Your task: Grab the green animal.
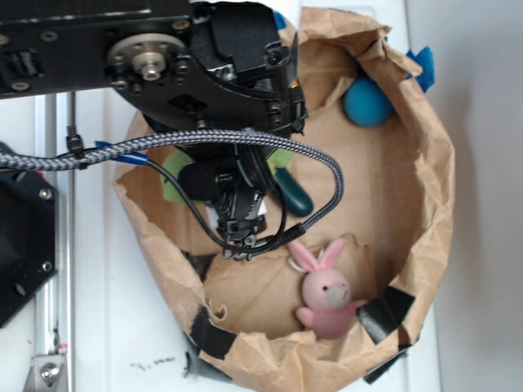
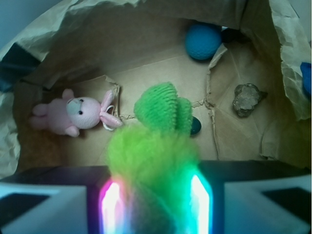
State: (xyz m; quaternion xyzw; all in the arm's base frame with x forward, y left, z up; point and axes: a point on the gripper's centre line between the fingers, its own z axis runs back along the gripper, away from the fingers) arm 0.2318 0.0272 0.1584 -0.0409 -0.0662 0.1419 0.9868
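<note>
The green animal (image 2: 156,146) is a fuzzy yellow-green toy with a brighter knitted green part. In the wrist view it fills the space between my gripper's (image 2: 156,197) glowing pads, which press on both of its sides. My gripper is shut on it. Seen from the exterior camera, my gripper (image 1: 243,233) reaches down into the brown paper bag (image 1: 425,204). Only green patches of the animal (image 1: 173,178) show past the arm on either side; most of it is hidden.
Inside the bag lie a pink bunny (image 1: 327,290) (image 2: 73,114), a blue ball (image 1: 366,102) (image 2: 202,41), a dark green cucumber (image 1: 292,192) and a grey lump (image 2: 247,99). The bag's crumpled walls rise all round. A braided cable (image 1: 204,145) crosses in front of the arm.
</note>
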